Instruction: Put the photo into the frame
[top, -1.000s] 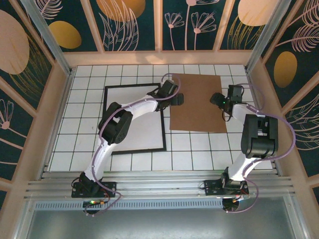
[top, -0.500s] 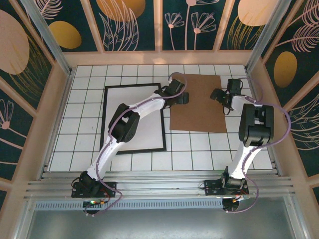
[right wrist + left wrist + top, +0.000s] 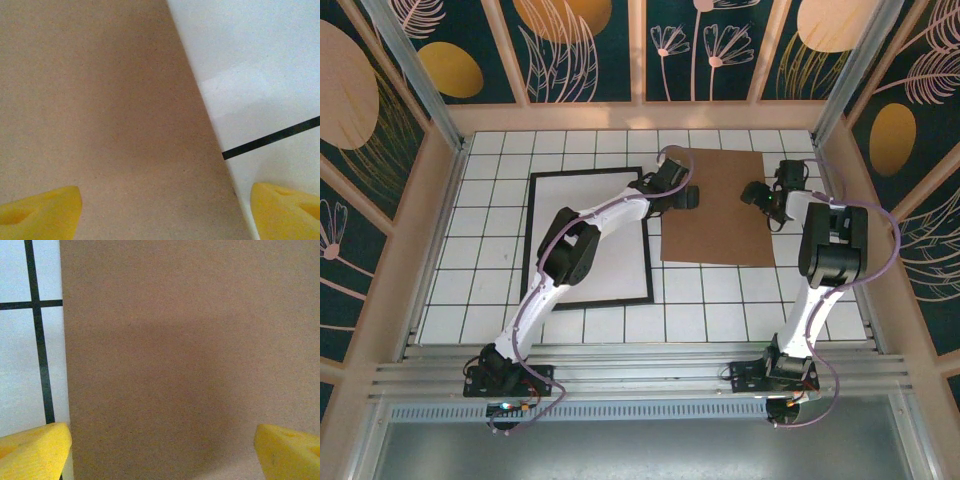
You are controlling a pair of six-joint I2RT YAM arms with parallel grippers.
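The black frame (image 3: 527,240) lies flat on the left of the tiled table. A plain white sheet (image 3: 610,270) fills its opening; it looks like the photo lying back up, with no picture showing. My left arm crosses over it. A brown cardboard board (image 3: 715,225) lies to its right. My left gripper (image 3: 686,197) hangs open over the board's left edge; its yellow fingertips (image 3: 35,452) stand wide apart, with board and tile between them (image 3: 162,455). My right gripper (image 3: 757,194) is open over the board's right edge (image 3: 165,215), holding nothing.
White tiles with dark grout (image 3: 710,300) surround the frame and board. Wooden walls (image 3: 640,115) close in the back and both sides. The two arm bases sit on the metal rail (image 3: 640,375) at the near edge.
My left arm has stretched out and carried its gripper slightly right, still over the board's left edge. The right gripper has shifted slightly toward the back.
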